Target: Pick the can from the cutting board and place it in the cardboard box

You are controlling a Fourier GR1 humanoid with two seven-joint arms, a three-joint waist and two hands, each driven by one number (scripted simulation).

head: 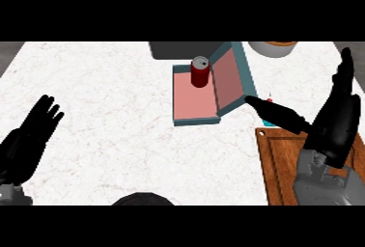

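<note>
At the left, near side of the white counter (107, 96) the left hand (28, 137) rests with its fingers straight and a little apart, holding nothing. Toward the middle, on the far side, stands the box (187, 103), which has teal walls and a pink inside. The red can (200, 72) stands upright in the far part of this box, with its silver top showing. At the right, the wooden cutting board (274, 164) lies on the near side of the counter. Above it is the right hand (331, 125), with its fingers held together and straight, holding nothing; its thumb points left toward the box. Behind this thumb a small blue thing (269, 121) shows, but I cannot tell what it is.
</note>
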